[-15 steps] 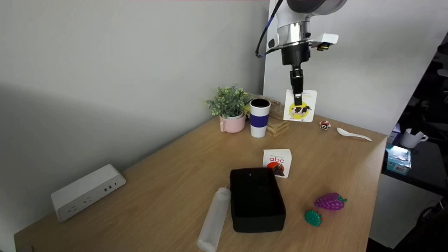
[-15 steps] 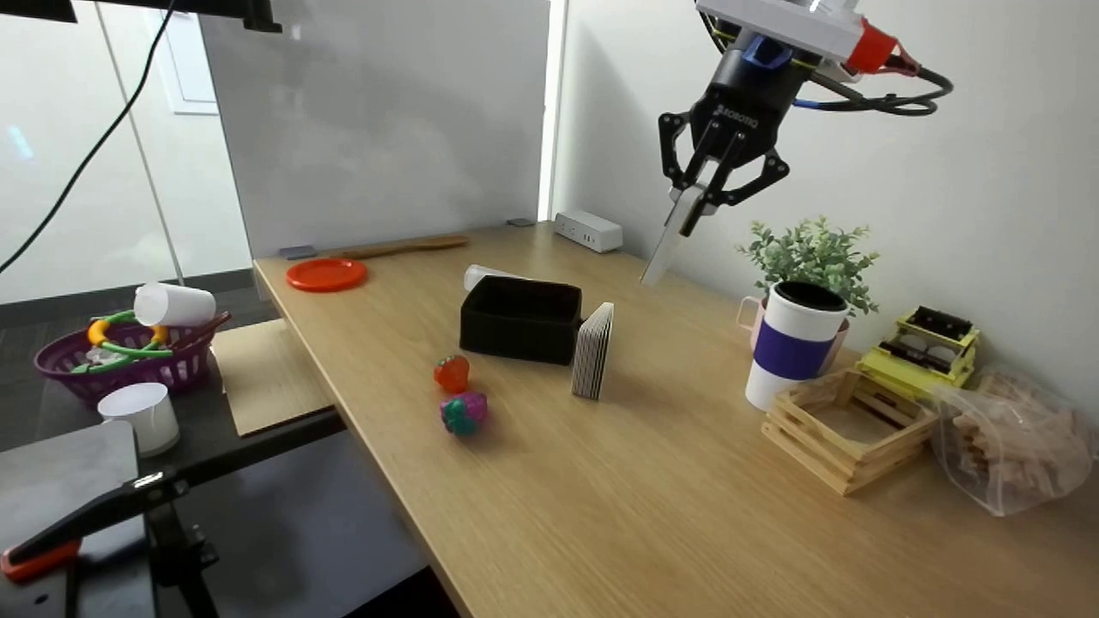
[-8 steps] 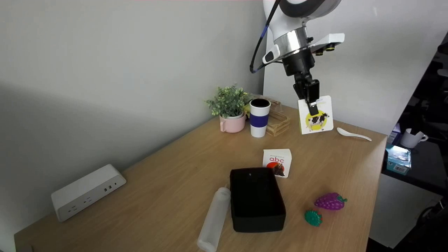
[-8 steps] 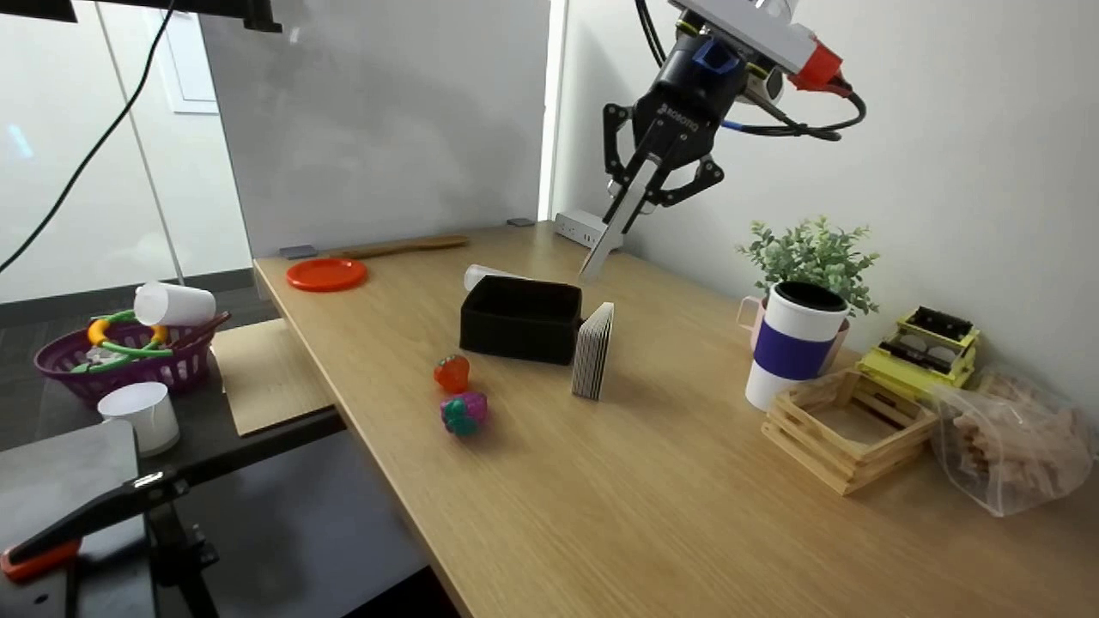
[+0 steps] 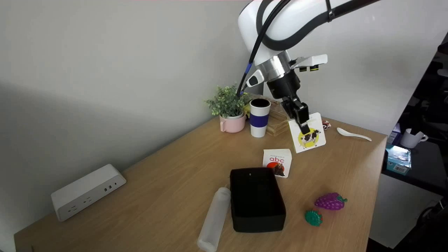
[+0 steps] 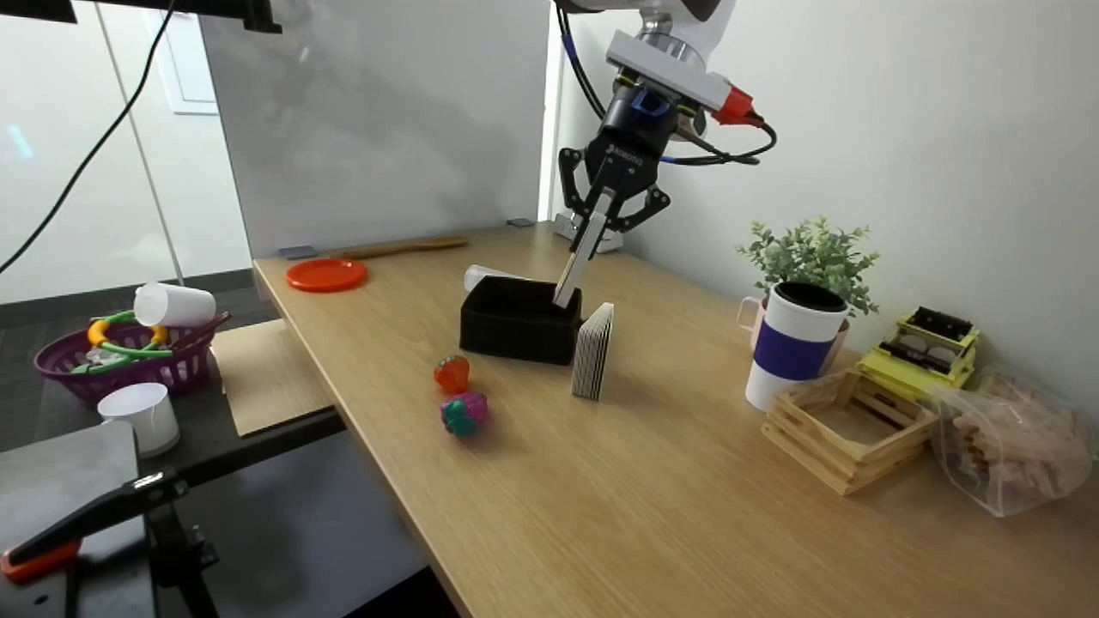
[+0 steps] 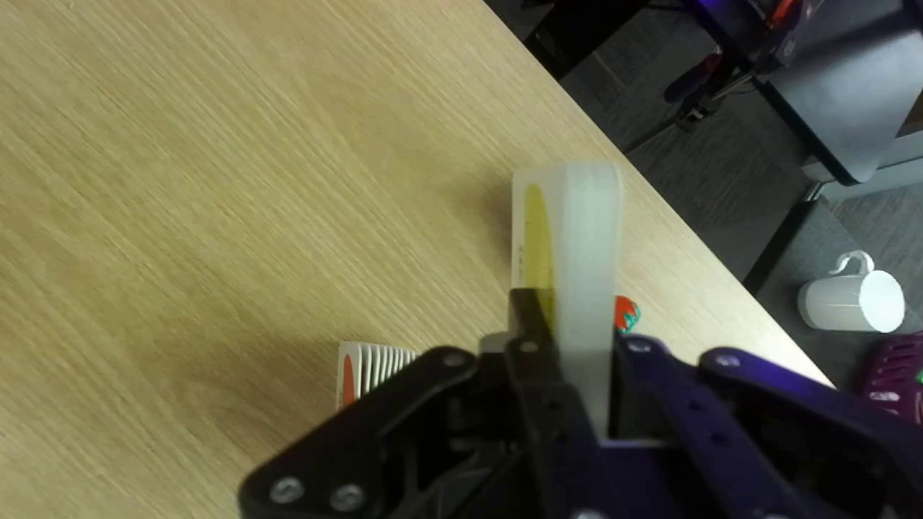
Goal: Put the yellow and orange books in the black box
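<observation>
The end effector (image 6: 586,245) is closed on the yellow book (image 5: 309,140), its jaws parted only by the book's thickness. The book is tilted and held clear of the desk (image 5: 157,196), its cow picture visible in an exterior view. The black box (image 5: 259,224) sits on the desk with its open side up. The orange book (image 5: 276,157) stands on edge just beside the black box, pages slightly spread; contact between the 2 cannot be determined. Both books are outside the black box. A translucent bottle (image 5: 215,217) lies along a long side of the black box. Across from it, near the black box, lie 2 items: a purple toy (image 5: 329,202) and a red-and-green toy (image 5: 313,217).
</observation>
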Available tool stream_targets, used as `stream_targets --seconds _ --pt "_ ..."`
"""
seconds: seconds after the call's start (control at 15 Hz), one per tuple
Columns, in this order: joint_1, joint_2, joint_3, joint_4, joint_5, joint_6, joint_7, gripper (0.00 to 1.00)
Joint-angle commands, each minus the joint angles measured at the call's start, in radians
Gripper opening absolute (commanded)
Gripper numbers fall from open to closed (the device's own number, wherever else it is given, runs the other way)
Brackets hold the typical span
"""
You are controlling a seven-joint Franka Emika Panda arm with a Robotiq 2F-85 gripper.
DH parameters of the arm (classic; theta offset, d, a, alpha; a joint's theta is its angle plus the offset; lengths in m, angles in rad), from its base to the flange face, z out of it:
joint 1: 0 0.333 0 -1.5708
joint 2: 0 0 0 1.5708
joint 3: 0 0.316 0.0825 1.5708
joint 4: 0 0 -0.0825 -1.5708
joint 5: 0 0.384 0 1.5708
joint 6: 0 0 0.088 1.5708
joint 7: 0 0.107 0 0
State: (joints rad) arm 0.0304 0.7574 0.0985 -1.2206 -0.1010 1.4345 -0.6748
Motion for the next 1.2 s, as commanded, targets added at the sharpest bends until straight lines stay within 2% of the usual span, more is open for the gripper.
stream_targets --seconds 0.0,0.6,0.87,1.13 --pt "0.039 0.069 0.001 0.101 -0.043 -0.052 0.033 0.04" --pt "0.131 0.153 0.010 0.242 -0.100 -0.085 0.085 0.04" --pt "0.126 0.151 0.014 0.245 -0.064 -0.003 0.059 0.04" --pt "0.087 0.149 0.035 0.224 -0.015 0.112 -0.016 0.04"
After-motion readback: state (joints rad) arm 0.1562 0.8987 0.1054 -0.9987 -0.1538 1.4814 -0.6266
